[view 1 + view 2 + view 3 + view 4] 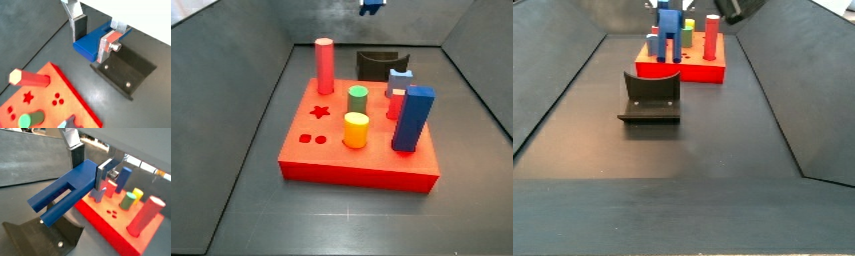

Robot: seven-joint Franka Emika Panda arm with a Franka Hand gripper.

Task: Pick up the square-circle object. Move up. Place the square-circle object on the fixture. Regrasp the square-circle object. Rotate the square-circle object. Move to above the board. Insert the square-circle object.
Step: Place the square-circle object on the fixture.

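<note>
High above the floor's far edge, the gripper (93,34) pinches the square-circle object (90,44) between its silver fingers (110,42), over the fixture (128,67) beside the board (358,140).

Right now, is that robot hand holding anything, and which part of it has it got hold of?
Yes. The gripper, raised high above the floor, holds the square-circle object. Its fingers clamp one end of the dark-blue piece; the slotted end sticks out free.

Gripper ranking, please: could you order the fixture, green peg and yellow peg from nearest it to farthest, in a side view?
In a side view, the gripper holds the square-circle object high at the back.
1. Fixture, below it, behind the board.
2. Green peg, mid-board.
3. Yellow peg, board's front.
</note>
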